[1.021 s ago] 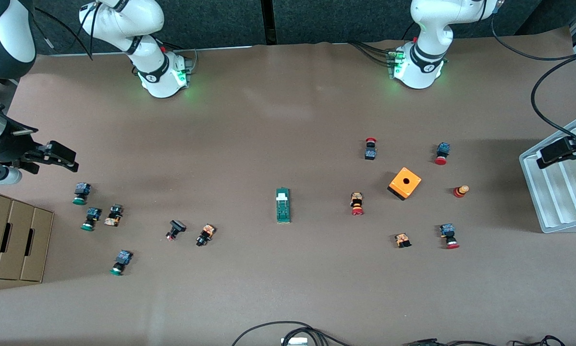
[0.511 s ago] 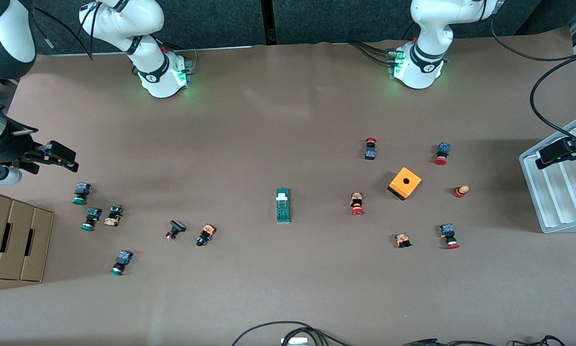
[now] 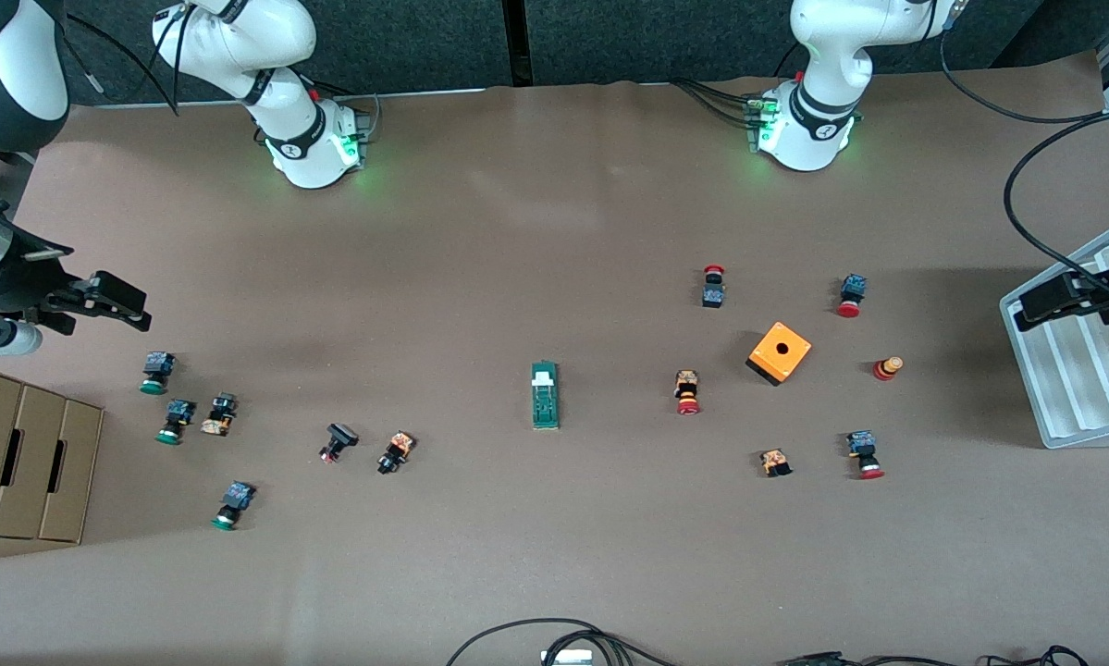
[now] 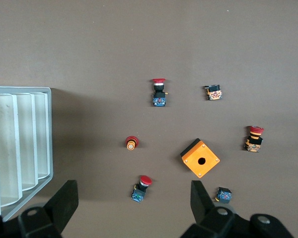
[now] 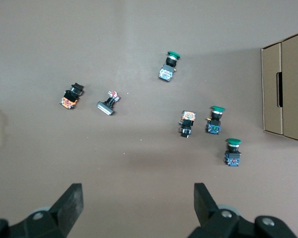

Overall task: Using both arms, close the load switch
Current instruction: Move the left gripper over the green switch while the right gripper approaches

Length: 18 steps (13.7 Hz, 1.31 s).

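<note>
Both grippers are gaping wide, holding nothing | load switch (image 3: 545,395) is lying mid-table, untouched | left gripper (image 3: 1063,294) is hovering over white tray (image 3: 1026,370), right gripper (image 3: 110,301) near cardboard box (image 3: 18,462) (each well apart from the switch, probably for unobstructed views).

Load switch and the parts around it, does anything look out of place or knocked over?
Nothing stands out. The load switch lies flat mid-table, untouched. Push-buttons lie scattered on their sides at both ends. Both grippers, left and right, hang open, holding nothing.
</note>
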### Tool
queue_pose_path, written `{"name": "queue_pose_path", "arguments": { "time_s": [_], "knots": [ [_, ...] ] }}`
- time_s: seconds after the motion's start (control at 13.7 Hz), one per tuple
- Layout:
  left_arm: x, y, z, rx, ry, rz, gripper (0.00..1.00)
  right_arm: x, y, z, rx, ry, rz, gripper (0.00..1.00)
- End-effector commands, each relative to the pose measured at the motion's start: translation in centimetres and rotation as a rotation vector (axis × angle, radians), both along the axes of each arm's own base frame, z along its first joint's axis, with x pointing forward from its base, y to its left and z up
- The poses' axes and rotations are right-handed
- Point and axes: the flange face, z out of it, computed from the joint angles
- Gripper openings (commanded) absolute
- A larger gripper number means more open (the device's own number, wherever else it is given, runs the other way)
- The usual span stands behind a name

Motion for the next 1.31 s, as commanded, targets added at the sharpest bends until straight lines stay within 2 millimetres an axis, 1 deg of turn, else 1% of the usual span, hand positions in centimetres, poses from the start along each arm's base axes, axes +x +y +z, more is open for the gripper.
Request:
{"name": "queue_pose_path", "arguments": {
  "time_s": [0.0, 0.07, 0.29, 0.44, 0.51, 0.58, 0.73, 0.88, 0.95, 1.09, 1.24],
  "knots": [
    [0.4, -2.1, 0.0, 0.002, -0.012, 0.008, 1.00, 0.3, -0.4, 0.3, 0.003, -0.006, -0.003, 0.99],
    [0.4, -2.9, 0.0, 0.002, -0.012, 0.038, 1.00, 0.3, -0.4, 0.3, 0.003, -0.006, -0.006, 0.99],
    [0.6, -5.8, -0.4, 0.045, -0.013, 0.048, 1.00, 0.3, -0.5, 0.2, 0.002, -0.004, -0.012, 0.99],
    [0.8, -8.1, -0.8, 0.053, -0.015, 0.065, 1.00, 0.4, -0.9, 0.2, 0.003, -0.010, -0.019, 0.99],
    [1.0, -9.1, -1.1, 0.053, -0.023, 0.080, 1.00, 0.4, -0.8, 0.4, 0.002, -0.018, -0.016, 0.99],
    [1.1, -10.6, -1.2, 0.053, -0.035, 0.086, 1.00, 0.4, -0.8, 0.4, 0.000, -0.018, -0.015, 0.99],
    [1.5, -12.2, -1.8, 0.060, -0.051, 0.096, 1.00, 0.4, -1.0, 0.3, 0.001, -0.012, -0.009, 0.99],
    [1.7, -15.3, -2.5, 0.059, -0.074, 0.089, 1.00, 0.5, -0.4, -0.2, 0.001, 0.002, 0.001, 0.99],
    [1.8, -16.6, -2.6, 0.056, -0.089, 0.089, 1.00, 0.8, -0.1, -0.9, 0.000, 0.015, 0.010, 0.99],
    [1.5, -20.1, -2.7, 0.046, -0.117, 0.081, 1.00, 0.3, -0.3, -1.0, 0.013, 0.041, 0.020, 0.99],
    [1.0, -23.4, -2.7, 0.043, -0.160, 0.081, 1.00, 0.7, 0.1, -1.6, 0.011, 0.050, 0.020, 0.99]
  ]
}}
